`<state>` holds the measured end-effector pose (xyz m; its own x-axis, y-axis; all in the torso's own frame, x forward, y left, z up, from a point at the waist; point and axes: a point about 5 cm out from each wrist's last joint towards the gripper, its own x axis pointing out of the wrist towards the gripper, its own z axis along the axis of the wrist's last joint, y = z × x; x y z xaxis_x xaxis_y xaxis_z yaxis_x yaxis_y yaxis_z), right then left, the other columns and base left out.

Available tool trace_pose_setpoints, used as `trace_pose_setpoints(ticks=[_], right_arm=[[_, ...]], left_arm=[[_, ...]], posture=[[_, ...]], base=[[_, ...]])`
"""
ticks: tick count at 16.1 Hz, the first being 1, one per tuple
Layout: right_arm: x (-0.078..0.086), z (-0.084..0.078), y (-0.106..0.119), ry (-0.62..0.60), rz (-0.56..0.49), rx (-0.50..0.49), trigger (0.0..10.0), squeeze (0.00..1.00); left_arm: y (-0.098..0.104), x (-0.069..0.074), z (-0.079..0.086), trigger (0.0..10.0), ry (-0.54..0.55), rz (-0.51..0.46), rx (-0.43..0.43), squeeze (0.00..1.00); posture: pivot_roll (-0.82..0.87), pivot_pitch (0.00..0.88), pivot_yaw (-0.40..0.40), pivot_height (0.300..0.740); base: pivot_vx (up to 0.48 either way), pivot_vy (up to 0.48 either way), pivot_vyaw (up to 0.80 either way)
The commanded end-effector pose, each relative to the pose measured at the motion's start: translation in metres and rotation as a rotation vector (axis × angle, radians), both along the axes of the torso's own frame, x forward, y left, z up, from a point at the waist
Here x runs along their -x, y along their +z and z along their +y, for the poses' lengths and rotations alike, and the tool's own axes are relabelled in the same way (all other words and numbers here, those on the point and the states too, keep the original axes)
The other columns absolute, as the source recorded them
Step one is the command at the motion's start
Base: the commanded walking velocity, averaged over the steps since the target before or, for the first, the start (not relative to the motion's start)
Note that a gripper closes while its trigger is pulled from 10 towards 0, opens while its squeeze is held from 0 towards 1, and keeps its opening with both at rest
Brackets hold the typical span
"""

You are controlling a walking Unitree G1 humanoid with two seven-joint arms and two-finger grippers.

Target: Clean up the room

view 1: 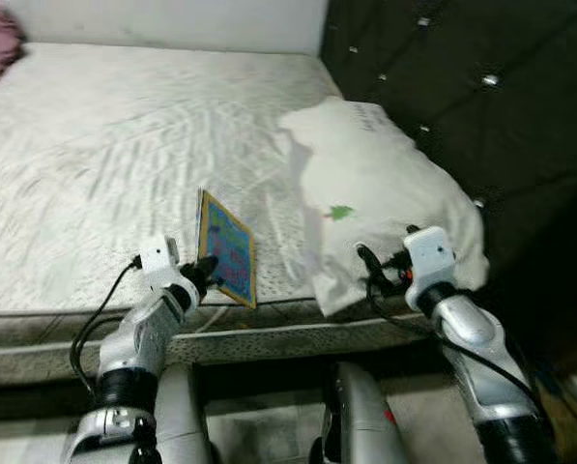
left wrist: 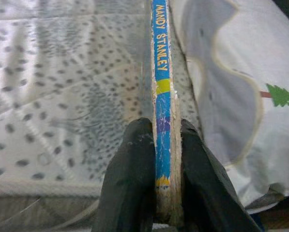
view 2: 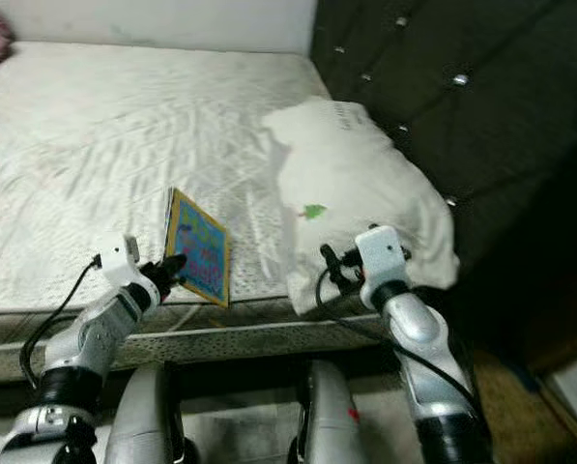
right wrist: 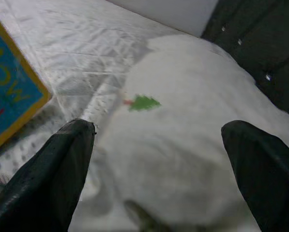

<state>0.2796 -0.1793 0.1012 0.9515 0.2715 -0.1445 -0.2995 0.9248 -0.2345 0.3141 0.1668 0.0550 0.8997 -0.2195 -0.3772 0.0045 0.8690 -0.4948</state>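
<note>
Book is standing up at the bed's front edge because my left gripper is pinching it. My right gripper is reaching wide open toward the pillow.

Only readable bit is on the book spine: "MANDY STANLEY" in yellow caps on blue. The book's cover shows big yellow letters, "OW" or so, cut off at the edge. The pillow has faint print at its far end, too blurry to read.
</note>
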Motion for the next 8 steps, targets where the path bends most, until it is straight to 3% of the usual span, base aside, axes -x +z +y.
trace_pose_setpoints(ticks=[1,6,8], right_arm=[[0.002,-0.01,0.01,-0.019,-0.021,0.013,10.0,0.0],[0.027,-0.031,0.018,-0.032,0.0,0.066,10.0,0.0],[0.03,-0.032,0.022,-0.022,0.002,0.076,10.0,0.0]], left_arm=[[0.011,-0.011,-0.003,10.0,-0.02,-0.062,0.014,0.0],[0.036,-0.038,0.003,10.0,0.055,-0.169,0.102,0.0],[0.038,-0.045,-0.003,10.0,0.052,-0.153,0.169,0.0]], posture=[[-0.17,0.019,-0.091,0.582],[-0.25,0.041,-0.115,0.582],[-0.26,0.042,-0.122,0.582]], base=[[0.0,0.0,0.0],[0.0,0.0,0.0],[0.0,0.0,0.0]])
